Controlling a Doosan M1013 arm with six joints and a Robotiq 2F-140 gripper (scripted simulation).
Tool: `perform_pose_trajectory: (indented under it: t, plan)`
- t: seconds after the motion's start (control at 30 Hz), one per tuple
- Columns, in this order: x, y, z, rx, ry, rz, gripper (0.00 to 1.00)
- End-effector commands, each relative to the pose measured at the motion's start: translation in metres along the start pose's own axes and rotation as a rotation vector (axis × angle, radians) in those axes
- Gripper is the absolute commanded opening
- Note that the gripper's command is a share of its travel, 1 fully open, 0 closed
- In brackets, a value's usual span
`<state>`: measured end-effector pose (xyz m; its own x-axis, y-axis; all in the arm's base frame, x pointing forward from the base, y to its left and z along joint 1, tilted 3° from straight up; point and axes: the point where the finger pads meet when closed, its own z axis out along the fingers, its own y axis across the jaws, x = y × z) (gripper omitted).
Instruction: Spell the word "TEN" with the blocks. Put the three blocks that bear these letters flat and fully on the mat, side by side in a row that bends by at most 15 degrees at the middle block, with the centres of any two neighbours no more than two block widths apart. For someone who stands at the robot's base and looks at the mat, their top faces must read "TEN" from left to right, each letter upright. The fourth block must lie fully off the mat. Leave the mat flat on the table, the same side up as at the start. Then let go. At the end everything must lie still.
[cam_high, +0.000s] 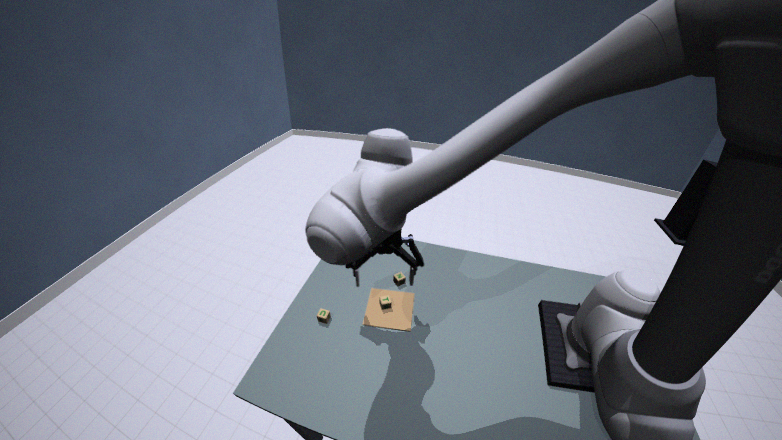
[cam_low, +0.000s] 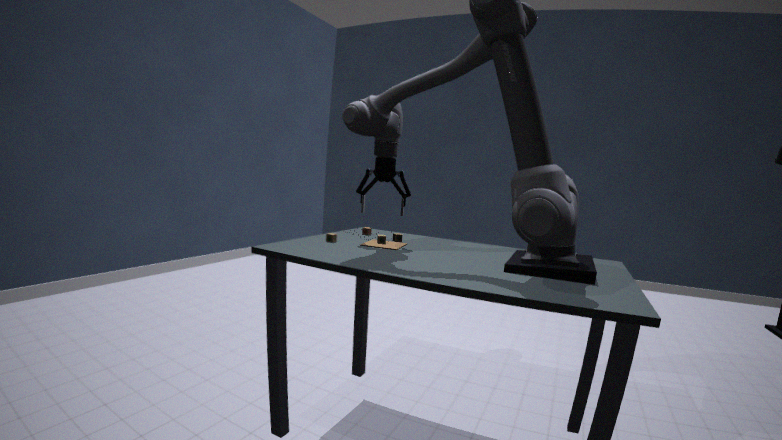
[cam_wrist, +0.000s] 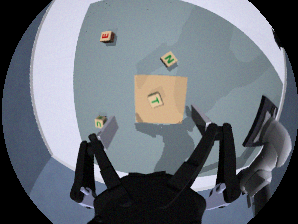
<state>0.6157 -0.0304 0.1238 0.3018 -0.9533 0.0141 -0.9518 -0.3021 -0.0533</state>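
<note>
The end effector hangs high above the far left part of the table, its fingers spread fully wide with nothing between them; in the wrist view both fingertips frame the scene below without touching anything. Directly beneath lies the tan mat, flat on the grey-green table top. One block, the T block, sits flat on the mat, close to its middle and inside its edges, its green letter facing up. A second block with a green letter, apparently the N block, rests on the bare table just beyond the mat's far edge, near but apart from it. A third block, with a green letter that is too small to read surely, stands on the table to the left of the mat, well apart from it. A fourth block, marked in red, shows in the wrist view farther off near the table's edge; its letter is an E. The arm's dark base plate sits at the right end of the table.
</note>
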Motion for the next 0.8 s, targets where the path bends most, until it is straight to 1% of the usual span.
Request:
perform_pose_trajectory:
  t: [0.0, 0.17, 0.37, 0.4, 0.77]
  plan:
    - [0.0026, 0.0011, -0.0031, 0.001, -0.007, -0.139, 1.00]
    - [0.0032, 0.0015, -0.0032, 0.002, -0.007, -0.281, 1.00]
    - [0.0032, 0.0016, -0.0032, 0.002, -0.007, -0.302, 1.00]
    - [0.0032, 0.0016, -0.0032, 0.002, -0.007, -0.302, 0.40]
    - [0.0032, 0.0016, -0.0032, 0.002, -0.007, -0.302, 0.40]
